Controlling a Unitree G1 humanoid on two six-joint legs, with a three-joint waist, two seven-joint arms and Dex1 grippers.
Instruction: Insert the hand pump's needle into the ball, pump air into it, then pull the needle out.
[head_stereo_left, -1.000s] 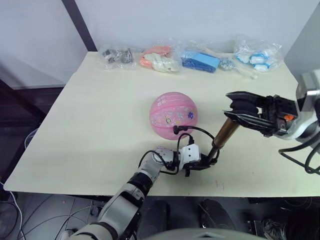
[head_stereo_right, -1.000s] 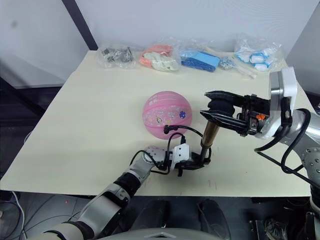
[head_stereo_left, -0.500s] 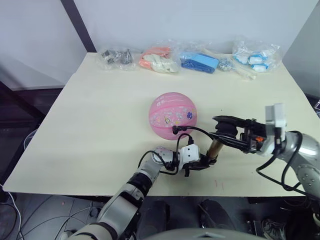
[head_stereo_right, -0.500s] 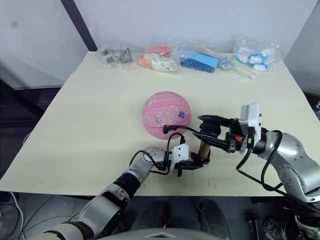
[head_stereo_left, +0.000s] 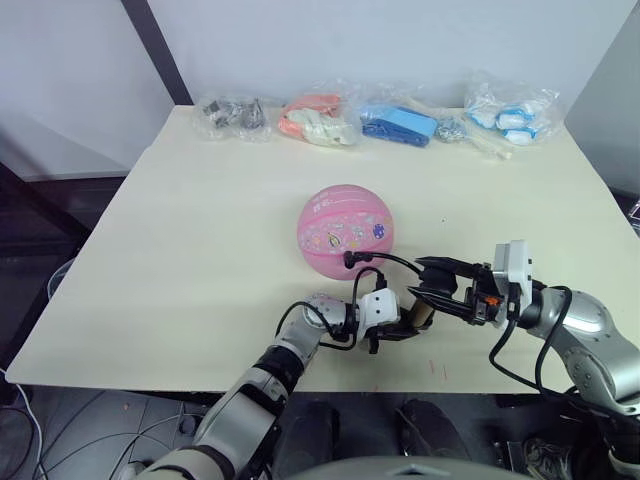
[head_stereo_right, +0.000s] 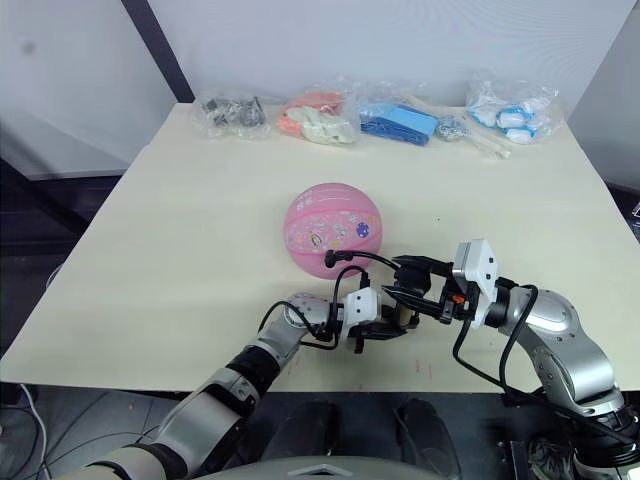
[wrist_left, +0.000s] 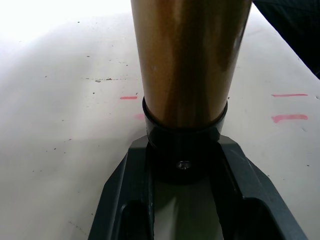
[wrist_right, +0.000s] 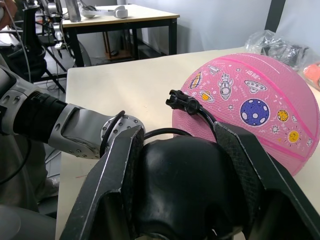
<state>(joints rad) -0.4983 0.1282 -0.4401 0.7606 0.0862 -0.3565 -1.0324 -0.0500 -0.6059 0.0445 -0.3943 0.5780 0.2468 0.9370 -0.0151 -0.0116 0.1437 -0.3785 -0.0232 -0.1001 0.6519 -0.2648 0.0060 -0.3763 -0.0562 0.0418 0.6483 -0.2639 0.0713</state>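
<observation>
Bagged items along table's far edge

Even, bright overhead light; soft shadow under ball. Table blown out white in left wrist view, pump barrel slightly blurred close-up.

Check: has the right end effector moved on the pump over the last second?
Yes. The right end effector has come down toward the table, pushing down the hand pump handle, which now sits level with the bottom of the ball.
</observation>
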